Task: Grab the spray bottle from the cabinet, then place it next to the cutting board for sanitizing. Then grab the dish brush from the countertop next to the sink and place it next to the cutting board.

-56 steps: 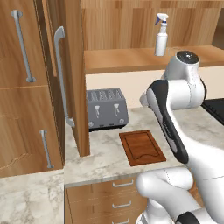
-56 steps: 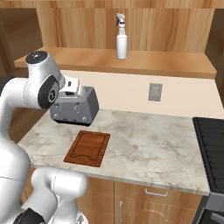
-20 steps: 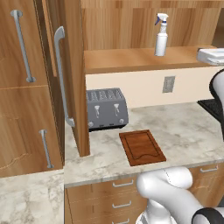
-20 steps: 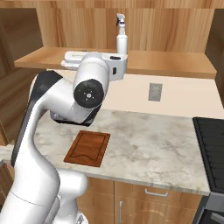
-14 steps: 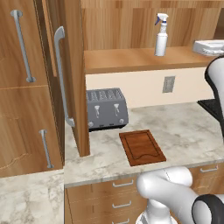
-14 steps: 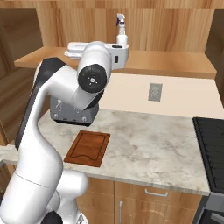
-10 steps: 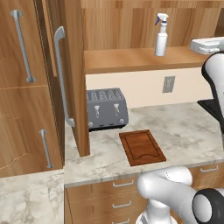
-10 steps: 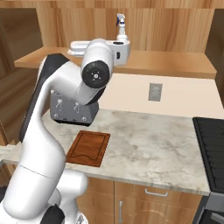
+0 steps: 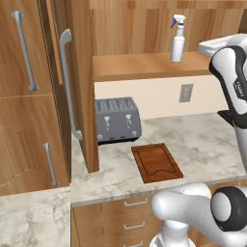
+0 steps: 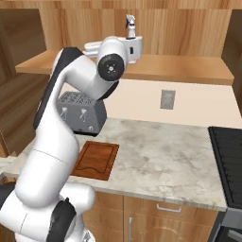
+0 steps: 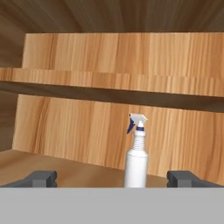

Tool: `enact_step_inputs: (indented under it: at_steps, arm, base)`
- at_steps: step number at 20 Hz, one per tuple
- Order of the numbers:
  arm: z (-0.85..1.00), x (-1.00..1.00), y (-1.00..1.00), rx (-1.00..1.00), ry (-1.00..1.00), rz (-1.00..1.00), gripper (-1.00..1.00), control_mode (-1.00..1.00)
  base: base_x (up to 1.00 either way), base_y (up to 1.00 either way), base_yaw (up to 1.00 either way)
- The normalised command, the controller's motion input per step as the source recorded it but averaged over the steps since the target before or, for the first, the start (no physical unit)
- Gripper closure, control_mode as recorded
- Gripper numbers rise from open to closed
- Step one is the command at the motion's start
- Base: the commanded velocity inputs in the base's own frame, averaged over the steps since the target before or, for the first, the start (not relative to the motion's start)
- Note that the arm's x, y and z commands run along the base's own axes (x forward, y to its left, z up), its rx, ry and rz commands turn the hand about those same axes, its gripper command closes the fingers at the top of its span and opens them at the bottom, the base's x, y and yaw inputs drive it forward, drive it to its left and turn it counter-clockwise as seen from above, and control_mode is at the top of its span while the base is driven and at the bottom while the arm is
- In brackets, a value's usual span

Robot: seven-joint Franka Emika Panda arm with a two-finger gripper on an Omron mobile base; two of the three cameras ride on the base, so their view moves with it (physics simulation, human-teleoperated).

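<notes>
My tool [image 11: 112, 178] is spread wide, gripping nothing — the spray bottle [image 11: 136, 154] stands upright beyond its tips, farther back on the cabinet [image 9: 144, 65] shelf. Down on the counter [image 9: 202, 144] I see the cutting board [image 9: 156, 161] lying just before the toaster [image 9: 117, 119].

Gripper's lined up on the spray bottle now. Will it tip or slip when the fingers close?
The spray bottle stands tall and slim on the cabinet shelf, so a nudge probably tips it. Its smooth white body may slip; grip low, below the narrow neck. The gripper is open, still short of it.
</notes>
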Motion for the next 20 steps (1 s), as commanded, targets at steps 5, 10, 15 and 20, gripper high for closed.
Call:
enact_step_inputs:
  at_steps: [5, 10, 15, 20]
  arm:
    - [-0.02, 0.46, 0.00, 0.01, 0.00, 0.00, -1.00, -1.00]
    - [-0.01, 0.44, 0.00, 0.00, 0.00, 0.00, -1.00, -1.00]
    - [0.00, 0.25, 0.00, 0.00, 0.00, 0.00, -1.00, -1.00]
    - [0.00, 0.42, 0.00, 0.00, 0.00, 0.00, -1.00, -1.00]
  base:
    - [0.00, 0.00, 0.00]
    - [0.00, 0.00, 0.00]
    - [0.00, 0.00, 0.00]
    - [0.00, 0.00, 0.00]
